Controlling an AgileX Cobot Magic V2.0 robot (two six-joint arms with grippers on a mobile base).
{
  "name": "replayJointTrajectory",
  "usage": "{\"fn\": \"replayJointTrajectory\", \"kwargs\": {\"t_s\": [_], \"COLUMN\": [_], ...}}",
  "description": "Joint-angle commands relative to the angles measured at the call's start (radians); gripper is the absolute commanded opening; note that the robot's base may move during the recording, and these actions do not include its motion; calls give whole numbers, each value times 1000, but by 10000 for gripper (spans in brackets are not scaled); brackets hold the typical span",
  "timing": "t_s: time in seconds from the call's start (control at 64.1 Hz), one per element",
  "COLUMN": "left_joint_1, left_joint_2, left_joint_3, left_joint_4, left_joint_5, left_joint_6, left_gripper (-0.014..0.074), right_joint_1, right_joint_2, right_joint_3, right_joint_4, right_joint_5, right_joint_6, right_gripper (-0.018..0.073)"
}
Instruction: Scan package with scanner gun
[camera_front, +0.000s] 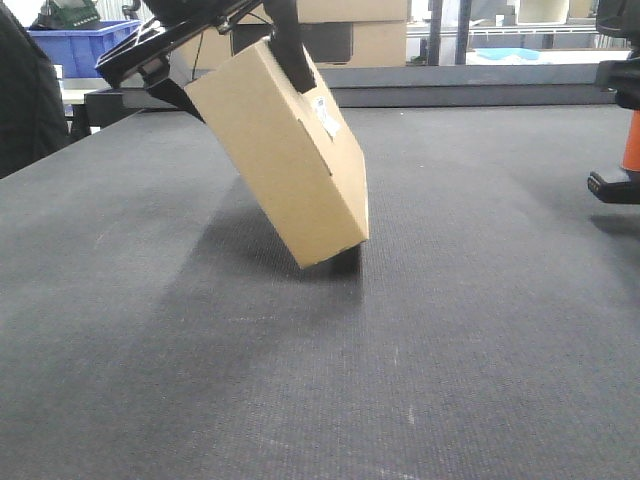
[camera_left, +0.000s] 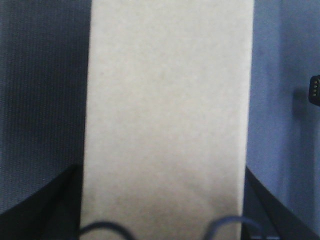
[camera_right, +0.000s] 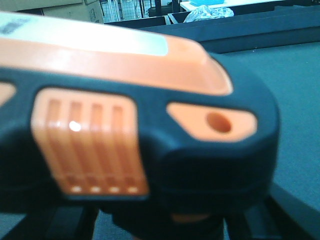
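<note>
While the left gripper (camera_front: 240, 80) clamps the package (camera_front: 290, 160) tilted, low corner near the mat (camera_front: 320, 380), the scanner gun (camera_front: 625, 165) is well apart. The right gripper (camera_right: 170, 220) grasps it. Next step, by judgement: aim it at the label (camera_front: 325, 115).

- The table (camera_front: 480, 350) before me wears a dark grey, finely textured mat
- The package (camera_front: 290, 150) leans tilted, only its lower corner down at the mat, with a shadow beneath it
- The scanner gun (camera_front: 615, 185) is held up by the right gripper, far to my right
</note>
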Motion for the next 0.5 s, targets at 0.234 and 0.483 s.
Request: {"fn": "replayJointTrajectory", "kwargs": {"t_s": [0.234, 0.483], "left_joint_1": [-5, -5], "left_joint_2": [-10, -10], "left_joint_3": [-9, -9], "left_joint_4": [-9, -9], "left_joint_5": [-9, -9], "left_joint_6": [1, 1], "left_gripper": [-111, -111], "right_joint_1": [-2, -2], "right_joint_2": [1, 1], "right_joint_3": [-7, -7], "right_joint_4": [-10, -10], "right_joint_5": [-23, 14], "right_joint_6": [0, 0], "right_gripper": [84, 396]}}
